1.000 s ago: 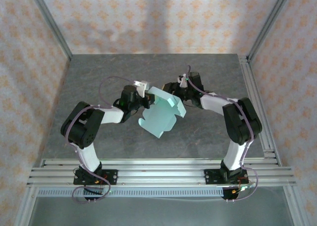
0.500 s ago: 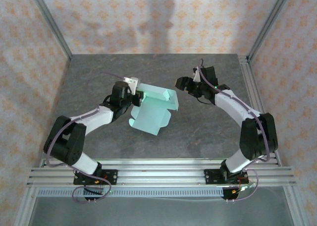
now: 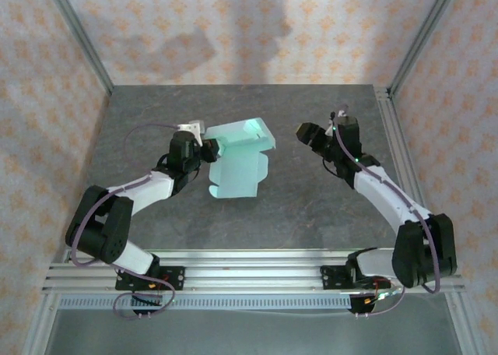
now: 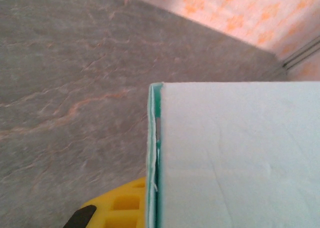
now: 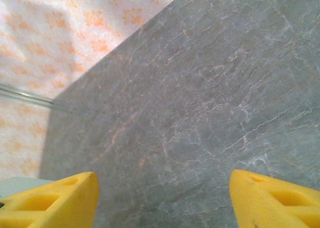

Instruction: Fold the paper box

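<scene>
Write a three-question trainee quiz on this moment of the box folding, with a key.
1. Multiple choice: what grips the paper box? A) the left jaws B) the right jaws C) both
2. True or false: the right jaws are shut on the box's far flap.
3. Fill the gap: in the right wrist view, the yellow pads stand wide apart over the bare grey ____.

Key: 1) A, the left jaws hold the box by its left edge. 2) False: the right jaws are open and apart from the box. 3) table.
</scene>
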Robot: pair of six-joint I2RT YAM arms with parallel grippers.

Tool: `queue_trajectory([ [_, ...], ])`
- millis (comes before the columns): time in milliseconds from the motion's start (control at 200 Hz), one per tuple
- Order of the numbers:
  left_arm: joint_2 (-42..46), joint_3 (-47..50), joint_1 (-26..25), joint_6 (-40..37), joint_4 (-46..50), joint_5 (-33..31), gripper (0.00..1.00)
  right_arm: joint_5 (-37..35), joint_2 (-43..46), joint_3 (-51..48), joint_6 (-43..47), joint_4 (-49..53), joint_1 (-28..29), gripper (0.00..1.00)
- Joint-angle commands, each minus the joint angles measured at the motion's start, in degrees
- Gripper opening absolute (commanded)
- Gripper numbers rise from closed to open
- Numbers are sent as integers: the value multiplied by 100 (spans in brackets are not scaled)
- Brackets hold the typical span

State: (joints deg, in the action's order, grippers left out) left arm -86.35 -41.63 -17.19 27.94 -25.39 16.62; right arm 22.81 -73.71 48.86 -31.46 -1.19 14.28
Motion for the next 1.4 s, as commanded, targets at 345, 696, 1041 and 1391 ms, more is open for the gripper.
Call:
queue_trajectory([
  [345,-664,-458,49,1999,-1864,818,0,1613,-527,-1024,-3722,-4705,182,64],
  [696,-644,-459,49,1895,-1767,825,0,1902,-784,-280,-3461,-3986,632,50],
  [1041,-656,-484,44,1824,-1723,835,0,2186,-1266,188,-3397,-3762,889,43],
  [1391,-523,-409,49,1910,-1679,754,0,1817,-992,-79,-3156,-3662,739,52],
])
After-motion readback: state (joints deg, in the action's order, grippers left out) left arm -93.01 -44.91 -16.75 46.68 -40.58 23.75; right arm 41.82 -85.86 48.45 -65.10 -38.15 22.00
